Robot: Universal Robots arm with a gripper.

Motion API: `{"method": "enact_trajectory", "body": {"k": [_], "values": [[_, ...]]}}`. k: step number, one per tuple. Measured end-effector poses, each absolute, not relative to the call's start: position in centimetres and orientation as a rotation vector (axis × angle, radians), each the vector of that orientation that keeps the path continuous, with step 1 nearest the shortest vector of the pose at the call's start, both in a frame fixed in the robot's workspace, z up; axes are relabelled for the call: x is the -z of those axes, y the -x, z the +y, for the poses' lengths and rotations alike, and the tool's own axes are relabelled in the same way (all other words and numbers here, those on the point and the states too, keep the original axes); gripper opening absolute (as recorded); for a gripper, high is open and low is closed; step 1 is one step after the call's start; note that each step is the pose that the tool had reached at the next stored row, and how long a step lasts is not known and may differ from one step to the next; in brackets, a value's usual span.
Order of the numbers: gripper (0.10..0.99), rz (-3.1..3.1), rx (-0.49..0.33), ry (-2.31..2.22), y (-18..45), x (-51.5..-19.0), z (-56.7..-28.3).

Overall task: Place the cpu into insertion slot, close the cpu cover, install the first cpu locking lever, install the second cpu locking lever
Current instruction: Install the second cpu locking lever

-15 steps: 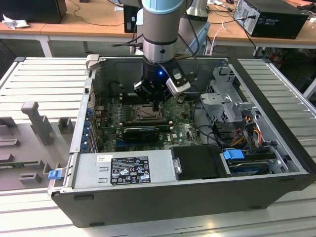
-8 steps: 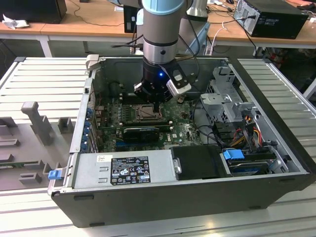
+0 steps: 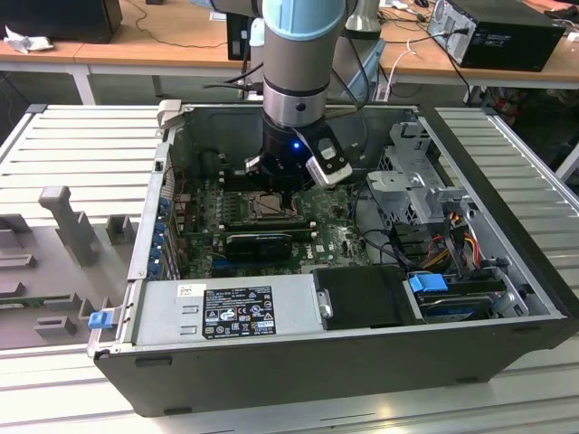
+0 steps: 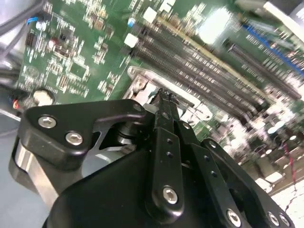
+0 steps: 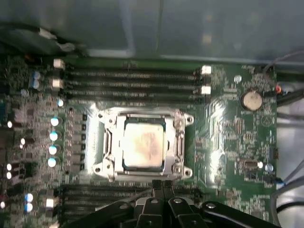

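The cpu point(image 5: 144, 144) sits flat in the insertion slot point(image 5: 108, 167), its pale metal face up, square to the silvery rim. The cpu cover point(image 5: 179, 142) looks down around it, the chip showing through the window; whether either locking lever is latched I cannot tell.

Just off the socket's edge, the gripper point(image 5: 161, 184) hovers with its 2 fingers pressed together, tips meeting, nothing between them. In the second wrist view the same closed gripper point(image 4: 165, 95) points down at the socket's metal frame, right by a corner screw.

In the exterior view the arm stands straight down into the open computer case point(image 3: 507, 271), the gripper point(image 3: 288, 192) low over the green motherboard point(image 3: 335, 237), with long memory slots point(image 5: 133, 78) on either side of the socket.

My read: placing looks done, and this is cover-or-lever work. To do it well, push with the closed tips only on the metal frame or lever, never the chip face, keep the press vertical and slow, and stay clear of the memory slots alongside.
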State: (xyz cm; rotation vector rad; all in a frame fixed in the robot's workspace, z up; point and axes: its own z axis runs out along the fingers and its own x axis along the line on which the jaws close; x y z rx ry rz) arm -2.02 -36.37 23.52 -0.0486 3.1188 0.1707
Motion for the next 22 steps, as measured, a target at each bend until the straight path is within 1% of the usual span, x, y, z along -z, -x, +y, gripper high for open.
{"method": "enact_trajectory", "body": {"k": [1, 7, 11, 15, 17, 22], "values": [[0.106, 3.118, -0.185, 0.048, 2.0, -23.5, -36.4], [0.106, 3.118, -0.195, 0.048, 2.3, -23.5, -37.7], [0.106, 3.112, -0.265, 0.048, 3.2, -23.5, -38.0], [0.106, 3.111, -0.276, 0.048, 3.8, -23.3, -38.6], [0.106, 3.111, -0.278, 0.048, 5.1, -23.1, -38.6], [0.106, 3.111, -0.278, 0.048, 5.2, -22.7, -38.6]]}}
